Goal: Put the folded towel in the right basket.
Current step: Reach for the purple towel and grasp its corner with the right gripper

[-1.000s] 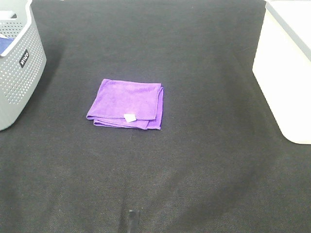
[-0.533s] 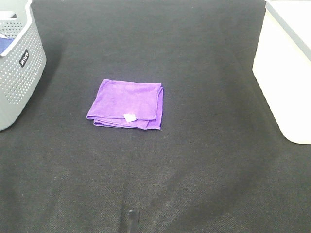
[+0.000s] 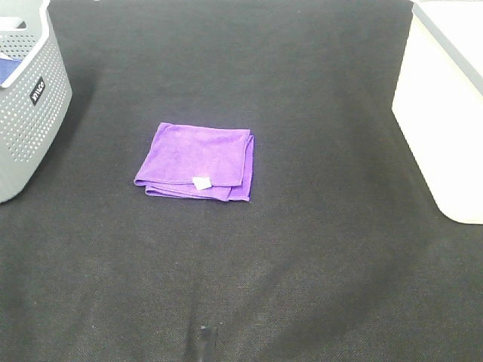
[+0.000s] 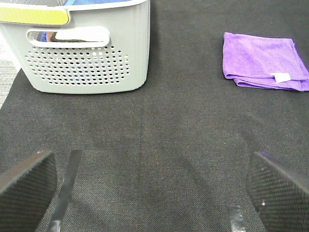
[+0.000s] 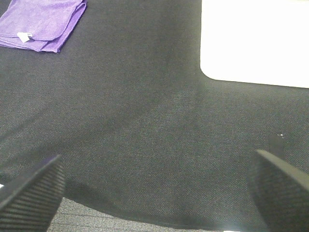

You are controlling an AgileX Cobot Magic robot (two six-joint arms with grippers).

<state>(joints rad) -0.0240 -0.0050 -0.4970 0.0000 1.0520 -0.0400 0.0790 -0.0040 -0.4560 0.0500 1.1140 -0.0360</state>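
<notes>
Plainly nothing is done yet: the folded towel [image 3: 198, 162] lies flat on the black mat [image 3: 317, 256], well apart from the white right basket [image 3: 441, 113]. Both the left gripper [image 4: 153, 188] and right gripper [image 5: 154, 191] hang spread wide and empty; grasp, carry and drop all remain.

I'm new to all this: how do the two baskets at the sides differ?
The left basket is grey; the right basket is white. The left basket's wall is full of small holes and has a handle slot; the right basket's wall looks plain. Both stand on the black mat.
</notes>
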